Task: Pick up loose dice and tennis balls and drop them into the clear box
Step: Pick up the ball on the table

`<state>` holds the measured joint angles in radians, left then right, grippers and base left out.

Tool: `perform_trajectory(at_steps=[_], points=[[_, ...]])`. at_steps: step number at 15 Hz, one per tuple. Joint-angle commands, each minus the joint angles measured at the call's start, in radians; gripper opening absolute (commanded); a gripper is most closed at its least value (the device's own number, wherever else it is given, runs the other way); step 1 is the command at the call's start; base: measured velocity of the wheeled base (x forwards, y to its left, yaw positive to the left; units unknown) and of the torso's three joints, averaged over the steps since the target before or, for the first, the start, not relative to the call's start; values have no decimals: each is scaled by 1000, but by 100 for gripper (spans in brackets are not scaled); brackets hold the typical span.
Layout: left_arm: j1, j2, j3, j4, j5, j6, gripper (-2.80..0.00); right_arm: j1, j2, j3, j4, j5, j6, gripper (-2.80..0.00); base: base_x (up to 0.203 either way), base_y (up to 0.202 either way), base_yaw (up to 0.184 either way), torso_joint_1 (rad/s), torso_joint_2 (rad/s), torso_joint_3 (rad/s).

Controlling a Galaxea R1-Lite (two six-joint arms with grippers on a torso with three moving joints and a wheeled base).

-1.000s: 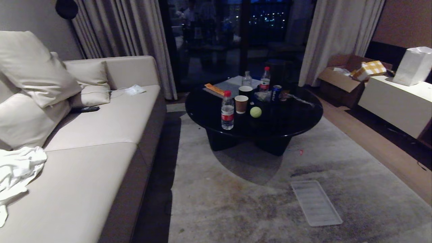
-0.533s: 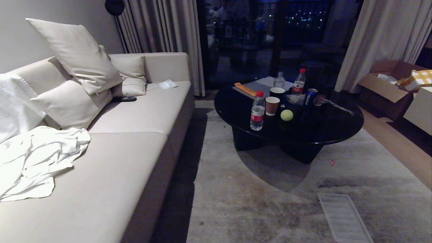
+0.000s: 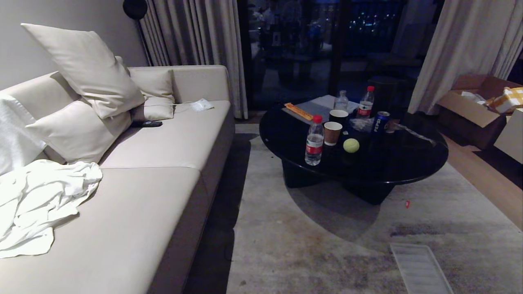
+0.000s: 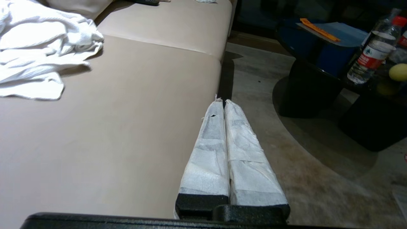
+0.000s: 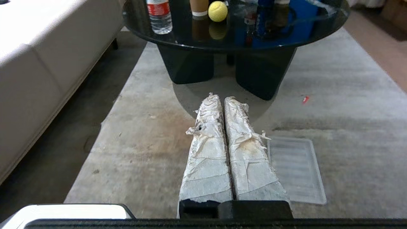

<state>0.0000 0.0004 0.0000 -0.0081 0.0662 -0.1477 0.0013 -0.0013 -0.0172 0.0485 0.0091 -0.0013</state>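
Note:
One fuzzy yellow-green tennis ball (image 3: 351,145) lies on the round black table (image 3: 408,163), beside a paper cup. It shows too as the tennis ball (image 5: 217,11) in the right wrist view and the tennis ball (image 4: 398,72) in the left wrist view. The dice and the clear box are out of view. Neither arm appears in the head view. My left gripper (image 4: 221,101) is shut and empty, hanging over the sofa's edge. My right gripper (image 5: 219,97) is shut and empty above the rug, short of the table.
A flat ribbed translucent lid (image 3: 421,269) lies on the rug. Water bottles (image 3: 314,141), paper cups (image 3: 332,133) and a can (image 3: 381,121) crowd the table. A beige sofa (image 3: 163,171) with pillows and a white cloth (image 3: 41,200) fills the left. A cardboard box (image 3: 470,106) stands at far right.
The whole view has swung left, bringing more of the sofa in and pushing the table and lid rightward. Nothing in the scene itself has moved, and both grippers stay shut.

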Motion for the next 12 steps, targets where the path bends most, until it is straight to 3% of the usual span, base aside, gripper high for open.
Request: perform_trajectory(at_steps=[1,9,12], points=[[0,0,0,-1,1,-1,-280,0,1,0,1,0,0,-280,183,0,0,10,-1,-1],[0,0,0,-1,0,-1,-280,0,0,0,1,0,0,-280,182,0,-1,3,2,4],[0,0,0,-1,0,-1,-280,0,0,0,1,0,0,-280,35,0,2,1,1,2]])
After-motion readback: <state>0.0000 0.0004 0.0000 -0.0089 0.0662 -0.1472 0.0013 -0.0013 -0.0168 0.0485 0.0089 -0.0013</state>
